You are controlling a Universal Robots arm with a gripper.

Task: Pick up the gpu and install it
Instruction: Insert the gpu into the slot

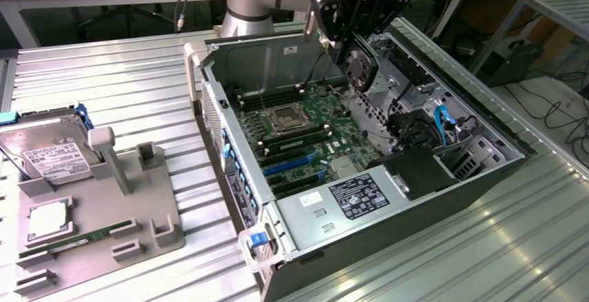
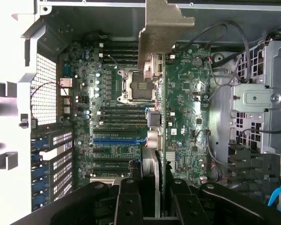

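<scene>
Exterior view: pincer clamped on gpu, flat face showing; wrist view: gpu edge-on above motherboard.

Place: robotics lab | Evidence: ribbed metal workbench, opened PC case, parts fixture

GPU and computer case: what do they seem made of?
The gpu looks like green circuit board with soldered parts; its bracket, dull bare metal. The case seems grey sheet metal, judging by thin folded walls.
</scene>
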